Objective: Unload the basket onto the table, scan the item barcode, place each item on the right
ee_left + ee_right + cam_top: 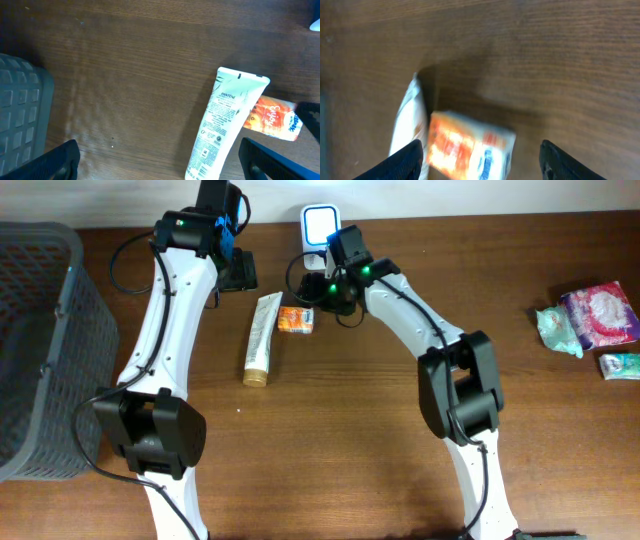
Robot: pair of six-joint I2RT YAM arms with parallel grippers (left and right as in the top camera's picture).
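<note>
Your right gripper [485, 162] is hanging with its jaws spread, grasping nothing. The orange packet [470, 150] is lying flat on the table below and between the fingers, touching neither as far as the blurred wrist view is showing. That packet is sitting near the back edge of the table [350, 430], just in front of the scanner [318, 225], with its left end touching the white tube [262, 338]. I am judging that you are setting up a pick, so you should be centring the jaws over the packet, coming down level, and closing only when both fingers are flanking it and the left one is not catching the tube. Which face is carrying the barcode I cannot tell, so you may be turning it at the scanner's lit window. Your left gripper [165, 167] is hovering fully released beside the tube. The brown wood is looking smooth, so the packet may be sliding. A grey basket [40, 350] is standing at the left edge, some packets [600, 315] are lying at the right edge, and a pale wall [480, 200] is running behind.
</note>
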